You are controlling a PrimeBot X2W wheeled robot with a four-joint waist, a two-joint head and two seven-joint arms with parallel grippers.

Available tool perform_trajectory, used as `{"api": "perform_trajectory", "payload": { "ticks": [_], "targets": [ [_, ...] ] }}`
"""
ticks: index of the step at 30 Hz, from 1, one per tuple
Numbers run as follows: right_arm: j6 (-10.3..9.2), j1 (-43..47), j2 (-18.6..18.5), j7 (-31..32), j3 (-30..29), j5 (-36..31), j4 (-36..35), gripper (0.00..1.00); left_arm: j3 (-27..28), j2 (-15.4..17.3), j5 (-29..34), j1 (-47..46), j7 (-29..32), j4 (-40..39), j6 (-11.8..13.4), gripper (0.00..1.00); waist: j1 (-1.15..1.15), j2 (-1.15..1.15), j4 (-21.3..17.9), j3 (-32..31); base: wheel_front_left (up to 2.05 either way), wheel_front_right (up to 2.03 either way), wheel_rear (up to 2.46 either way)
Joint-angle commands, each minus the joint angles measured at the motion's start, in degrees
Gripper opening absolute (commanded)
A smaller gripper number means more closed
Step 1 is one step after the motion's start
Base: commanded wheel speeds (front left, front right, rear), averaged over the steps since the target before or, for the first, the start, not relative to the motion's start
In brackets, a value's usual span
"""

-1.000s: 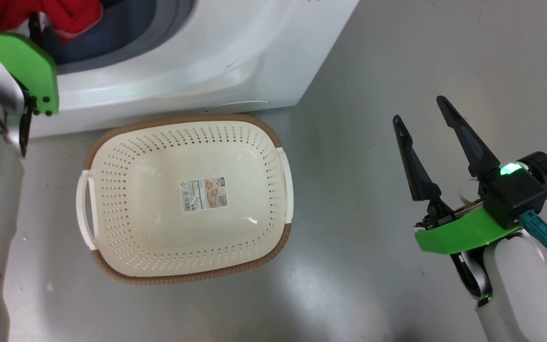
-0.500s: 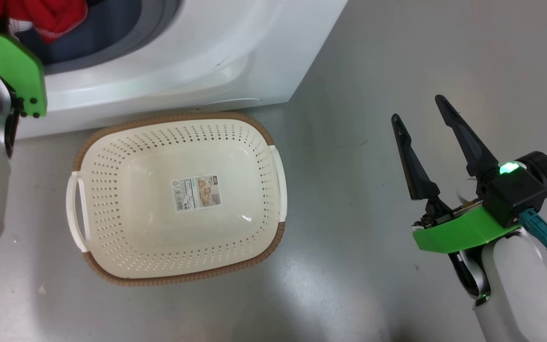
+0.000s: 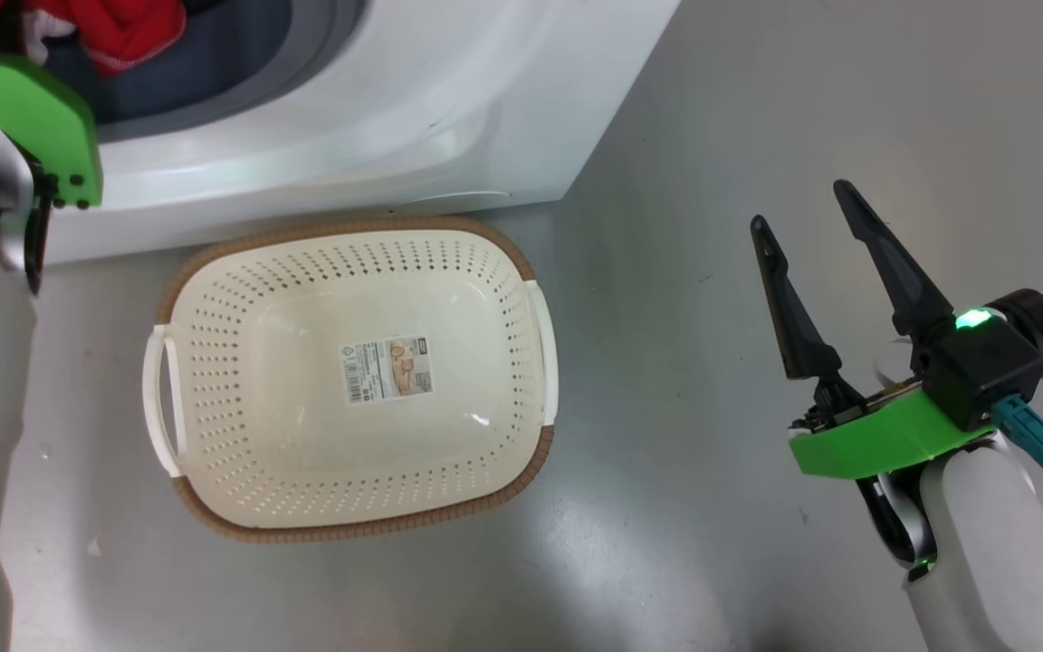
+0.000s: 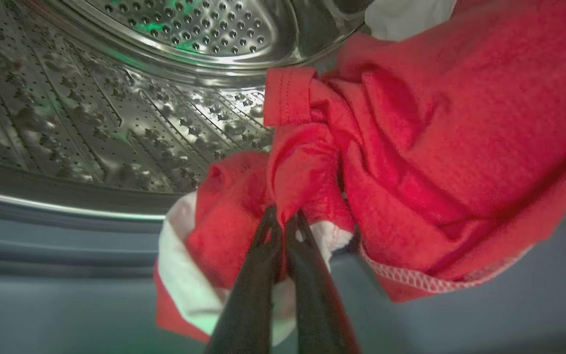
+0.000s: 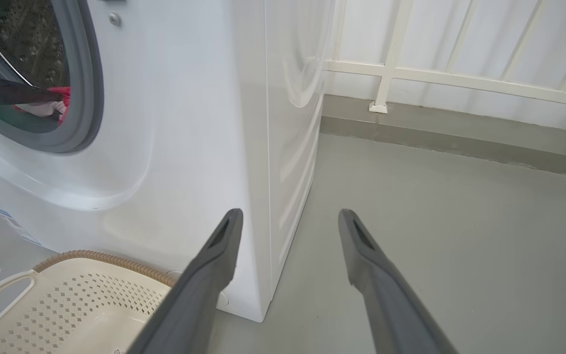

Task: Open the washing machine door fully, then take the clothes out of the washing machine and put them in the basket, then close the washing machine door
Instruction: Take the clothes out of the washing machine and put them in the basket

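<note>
Clothes, look: bright red soft fabric, bunched and creased. There's a stitched hem fold up top, white zigzag trim along the lower edge, and a white panel low on the left.
Clothes, place: right at the front lip of the perforated steel drum, spilling out over the grey rubber ring of the washing machine.
Clothes, lie: in the left wrist view the bundle stretches longways from the pinch up towards the upper right corner. A red-and-white flap droops below the pinch.
Left gripper: and there it is, fingers pressed together, a fold of the red fabric nipped between the tips.
Right gripper: fingers spread wide with nothing between them. It hangs over the grey floor, well apart from the basket's right end, tips aimed towards the machine's front right corner.
Basket, look: cream plastic with perforated sides, a brown woven-look rim and white handles at both short ends. A paper label lies flat in the middle of its bottom.
Basket, place and axis: down on the floor, its far long rim just beside the foot of the machine. The long axis runs side to side along the machine's front.
</note>
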Motion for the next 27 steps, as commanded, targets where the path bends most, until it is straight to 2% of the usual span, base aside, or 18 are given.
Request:
{"api": "perform_trajectory", "payload": {
  "ticks": [1,7,14,20,27],
  "targets": [
    [0.2,-0.15,0.18,-0.36,0.82,0.51,-1.14,1.0,0.87,2.37,-0.84,-0.58,-1.93,-1.74,0.85,0.0,0.0,0.0,0.26,-0.31,0.0,0.0,0.0],
    [0.2,0.29,0.32,-0.36,0.53,0.27,-1.1,1.0,2.23,1.67,-2.74,0.9,-6.57,-3.84,1.62,0.0,0.0,0.0,1.02,-1.36,0.0,0.0,0.0],
    [0.2,0.89,0.45,-0.36,0.12,0.2,-0.94,1.0,3.61,1.05,-4.41,5.28,-8.87,-9.46,1.99,0.0,0.0,0.0,2.29,-3.52,0.0,0.0,0.0],
    [0.2,1.57,0.45,-0.36,-0.27,0.16,-0.68,1.0,4.85,1.25,-3.95,12.2,-9.09,-19.75,4.47,0.0,0.0,0.0,3.21,-5.87,0.0,0.0,0.0],
    [0.2,2.52,0.48,-0.36,-0.41,0.22,-0.39,1.0,6.88,0.79,-4.07,21.82,-9.1,-30.69,5.73,0.0,0.0,0.0,3.58,-8.7,0.0,0.0,0.0]
  ]
}}
